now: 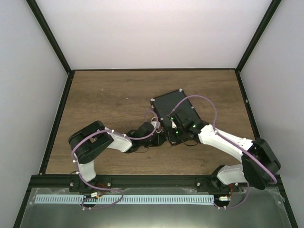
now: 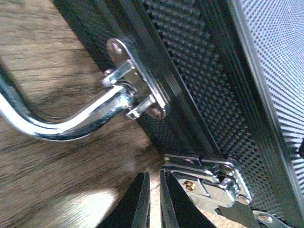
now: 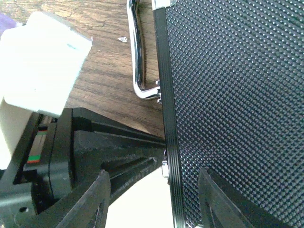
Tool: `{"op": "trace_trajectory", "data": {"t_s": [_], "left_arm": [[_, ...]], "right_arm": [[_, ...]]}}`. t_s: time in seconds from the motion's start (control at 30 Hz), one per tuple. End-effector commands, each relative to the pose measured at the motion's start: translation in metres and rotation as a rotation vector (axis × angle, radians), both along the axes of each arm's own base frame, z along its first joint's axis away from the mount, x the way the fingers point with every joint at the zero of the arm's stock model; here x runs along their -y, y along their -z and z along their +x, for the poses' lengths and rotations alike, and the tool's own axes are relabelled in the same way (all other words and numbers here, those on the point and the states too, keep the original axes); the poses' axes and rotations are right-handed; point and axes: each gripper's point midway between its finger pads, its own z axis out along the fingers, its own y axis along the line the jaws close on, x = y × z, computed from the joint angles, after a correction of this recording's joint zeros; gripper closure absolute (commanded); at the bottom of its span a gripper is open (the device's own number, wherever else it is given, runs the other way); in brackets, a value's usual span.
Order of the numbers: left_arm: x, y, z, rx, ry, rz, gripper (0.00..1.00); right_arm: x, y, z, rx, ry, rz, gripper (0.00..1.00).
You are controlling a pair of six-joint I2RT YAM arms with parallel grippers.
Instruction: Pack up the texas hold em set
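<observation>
Case (image 1: 167,105) front just beside closed left hand (image 2: 153,176), beneath parted right hand (image 3: 154,172).

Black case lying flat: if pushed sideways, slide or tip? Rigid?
Lying flat on the wood table, the case probably slides rather than tips. It looks stiff, with framed edges. The handle seems hinged, so it may swing.

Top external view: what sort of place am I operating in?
Probably a lab robot test cell: a wood-grain table walled by plain white panels set in black frame bars.
</observation>
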Motion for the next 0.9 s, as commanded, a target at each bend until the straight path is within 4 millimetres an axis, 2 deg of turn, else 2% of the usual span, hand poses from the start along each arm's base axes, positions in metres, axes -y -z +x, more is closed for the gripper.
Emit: {"op": "trace_trajectory", "data": {"t_s": [0.0,0.1,0.17,0.2,0.27,0.4,0.5,0.57,0.67,0.73,0.87], "left_arm": [[-0.018,-0.001,0.006,0.084,-0.034,0.063,0.89],[-0.038,-0.022,0.011,0.175,-0.061,0.128,0.85],[-0.051,-0.041,0.012,0.23,-0.08,0.156,0.77],[-0.056,-0.054,0.015,0.269,-0.087,0.166,0.71],[-0.064,-0.086,0.019,0.35,-0.102,0.173,0.52],[-0.077,-0.15,0.033,0.496,-0.132,0.156,0.2],[-0.086,-0.17,0.053,0.52,-0.107,0.161,0.05],[-0.1,-0.169,0.073,0.504,-0.12,0.197,0.01],[-0.146,-0.165,0.111,0.478,-0.222,0.247,0.0],[-0.186,-0.163,0.132,0.472,-0.311,0.257,0.0],[-0.281,-0.152,0.156,0.44,-0.53,0.278,0.0]], "right_arm": [[0.016,0.01,-0.017,-0.058,0.031,-0.053,0.48],[0.018,-0.014,-0.014,0.008,0.04,-0.014,0.47],[0.018,-0.03,-0.013,0.054,0.041,0.015,0.45],[0.019,-0.039,-0.012,0.076,0.042,0.029,0.42],[0.019,-0.054,-0.009,0.113,0.044,0.051,0.36],[0.012,-0.091,0.007,0.201,0.044,0.101,0.16],[0.003,-0.114,0.028,0.263,0.027,0.125,0.05],[0.002,-0.123,0.048,0.3,0.042,0.119,0.01],[0.017,-0.128,0.083,0.345,0.087,0.146,0.0],[0.04,-0.128,0.104,0.376,0.147,0.162,0.0],[0.112,-0.118,0.137,0.428,0.314,0.154,0.0]]}}
